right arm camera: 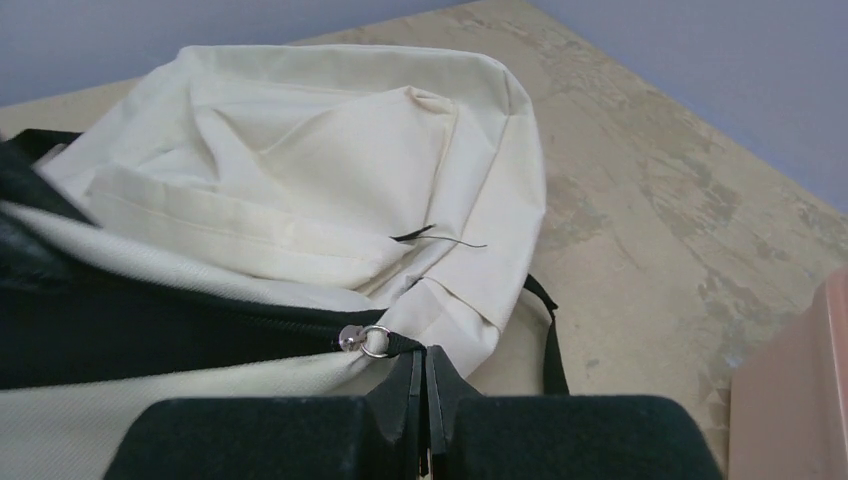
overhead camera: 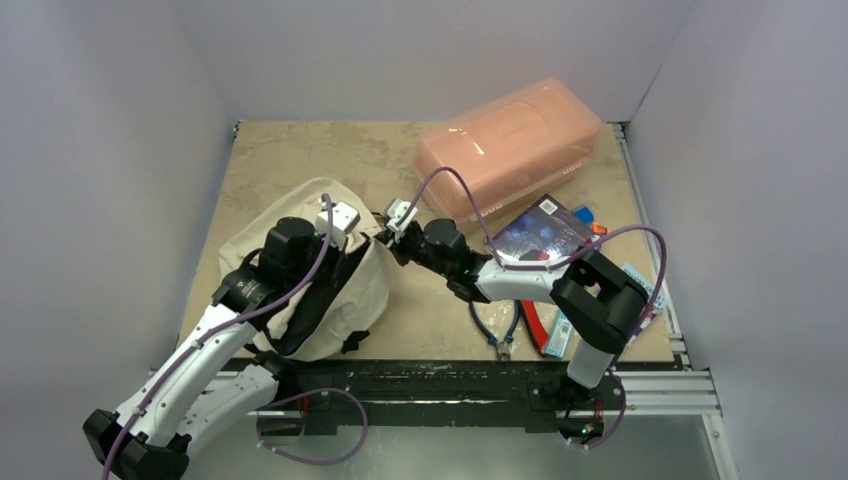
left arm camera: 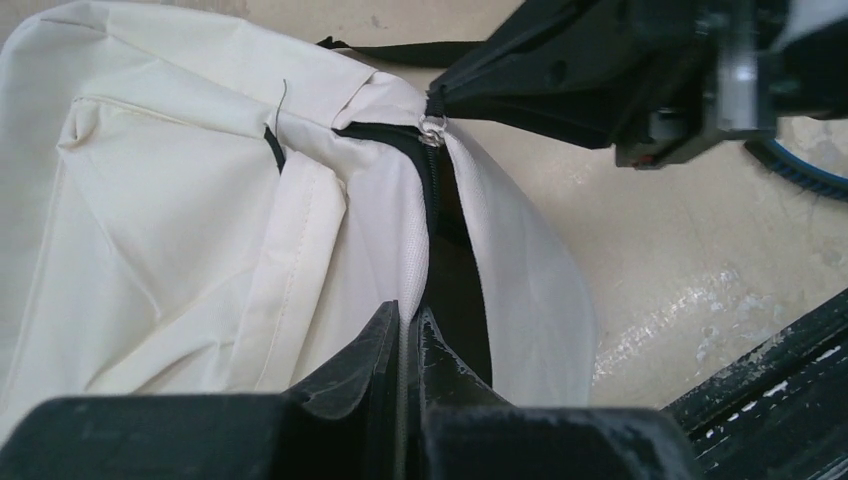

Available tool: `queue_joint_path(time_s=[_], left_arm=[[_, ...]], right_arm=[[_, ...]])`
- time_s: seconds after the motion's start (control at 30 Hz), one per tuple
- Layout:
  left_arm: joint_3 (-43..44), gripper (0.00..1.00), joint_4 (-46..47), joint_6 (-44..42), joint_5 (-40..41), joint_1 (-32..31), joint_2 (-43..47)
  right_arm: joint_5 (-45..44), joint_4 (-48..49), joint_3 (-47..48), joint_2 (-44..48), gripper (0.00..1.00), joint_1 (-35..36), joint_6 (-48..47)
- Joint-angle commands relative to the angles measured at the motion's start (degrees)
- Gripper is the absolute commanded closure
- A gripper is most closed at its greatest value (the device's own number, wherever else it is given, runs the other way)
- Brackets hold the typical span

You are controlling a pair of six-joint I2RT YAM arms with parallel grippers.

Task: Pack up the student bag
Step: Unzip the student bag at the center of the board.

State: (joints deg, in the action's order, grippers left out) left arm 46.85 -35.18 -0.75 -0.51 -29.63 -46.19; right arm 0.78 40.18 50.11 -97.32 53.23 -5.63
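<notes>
From above, the student bag (overhead camera: pixel 372 285) is lying on the table (overhead camera: pixel 300 150), and both your arms are meeting at its top opening. The left gripper (overhead camera: pixel 340 218) is sitting on the student bag's upper edge. The right gripper (overhead camera: pixel 388 238) is reaching in from the side where a pink plastic box (overhead camera: pixel 510 150), a book (overhead camera: pixel 540 235) and pliers (overhead camera: pixel 497 335) are lying, all well apart from the student bag.

In the left wrist view, the left gripper (left arm camera: pixel 405 325) is pinching the cream rim of the student bag (left arm camera: pixel 180 220), jaws closed, just beside the black zip. Opposite it, the right gripper (left arm camera: pixel 445 97) is holding the zip pull (left arm camera: pixel 433 127).

In the right wrist view, the right gripper (right arm camera: pixel 422 365) is clamping the tab of the zip pull, just behind its metal ring (right arm camera: pixel 372 342).

You are, I think, opening the zip; nothing appears packed. Hold the rim firm with the left, so that the cloth is staying tight, and draw the pull along the zip line, slowly at the curve, not upward.
</notes>
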Motion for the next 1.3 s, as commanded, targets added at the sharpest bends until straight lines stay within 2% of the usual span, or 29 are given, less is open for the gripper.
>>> queue_joint_path(time_s=[0.0, 0.23, 0.53, 0.77, 0.8, 0.83, 0.87, 0.97, 1.13, 1.27], left_arm=[[-0.2, 1.00, 2.3, -3.1, 2.3, -1.2, 2.0], [-1.5, 1.00, 4.6, -2.1, 1.3, -1.6, 4.9], [-1.4, 1.00, 7.6, -0.1, -0.6, -1.7, 5.1], [0.1, 1.00, 6.8, 3.2, 5.0, -1.6, 2.9], [1.3, 1.00, 5.2, 4.9, 7.6, -1.6, 1.5], [2.8, 1.00, 3.2, 6.9, 10.0, -1.6, -0.4], [4.2, 1.00, 1.9, 8.2, 11.1, -1.6, -2.2], [5.4, 1.00, 2.5, 11.4, 12.2, -1.5, -5.5], [9.6, 1.00, 2.4, 14.5, 13.9, -1.4, -10.1], [13.3, 1.00, -0.4, 14.9, 16.8, -1.1, -14.8]], right_arm=[[-10.8, -7.4, 7.7, -5.8, 1.00, -4.6, -2.1], [-7.3, -13.0, 17.3, -15.3, 1.00, -7.4, -6.1], [-5.0, -13.2, 24.0, -20.9, 1.00, -8.0, -5.1], [-7.5, -20.0, 31.1, -24.8, 1.00, -8.8, -0.8], [-7.4, -20.0, 30.9, -24.5, 0.96, -8.8, -0.5], [-7.6, -19.6, 30.4, -23.9, 0.86, -8.9, -0.1], [-7.6, -19.4, 29.8, -23.0, 0.77, -8.9, 0.3], [-6.9, -21.7, 28.3, -19.3, 0.58, -8.8, 1.3], [-5.7, -26.9, 22.4, -12.6, 0.38, -9.2, 6.1], [-2.5, -28.2, 16.7, -7.1, 0.30, -9.2, 10.5]])
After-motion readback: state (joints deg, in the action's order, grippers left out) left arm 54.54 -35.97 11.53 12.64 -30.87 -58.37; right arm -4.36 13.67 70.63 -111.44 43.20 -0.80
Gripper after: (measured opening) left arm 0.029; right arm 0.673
